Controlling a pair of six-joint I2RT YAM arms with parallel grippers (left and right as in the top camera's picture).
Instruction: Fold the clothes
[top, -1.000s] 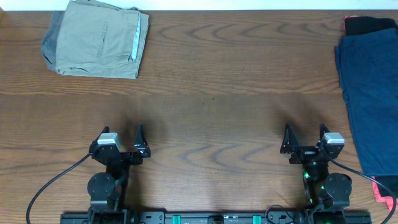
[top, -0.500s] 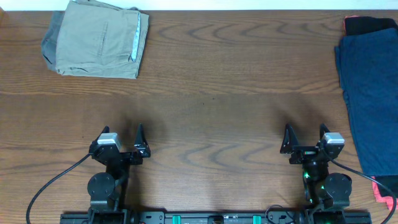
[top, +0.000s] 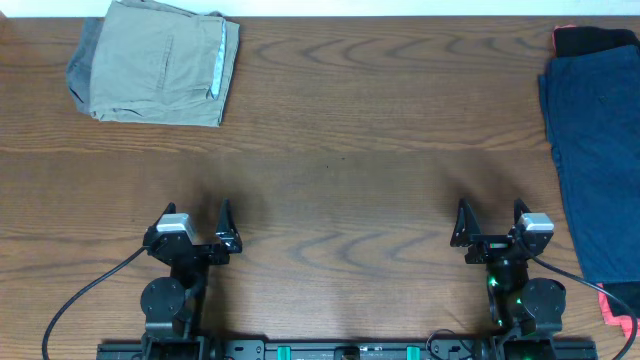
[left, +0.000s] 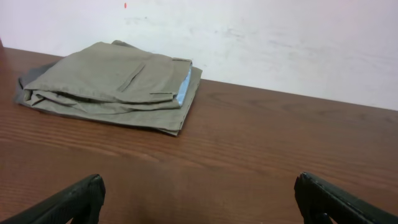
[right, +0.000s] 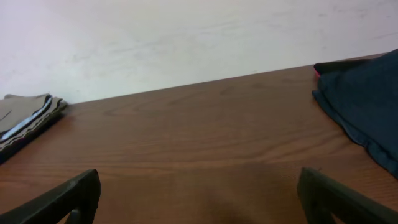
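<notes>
Both grippers sit by the near edge of the desk (top: 340, 130). The left gripper (top: 196, 212) and the right gripper (top: 491, 212) have their fingers wide apart and hold nothing. Folded khaki shorts (top: 155, 62) lie at the far left corner. Navy clothes (top: 598, 150) lie along the right edge.

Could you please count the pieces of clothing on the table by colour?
khaki shorts: 1
grey garment, under the khaki: 1
navy garment: 1
black garment: 1
Total: 4, leaving out the red scrap, which is too hidden to tell.

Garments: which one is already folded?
The khaki shorts, far left: a compact folded bundle. The navy garment along the right edge lies stretched out.
</notes>
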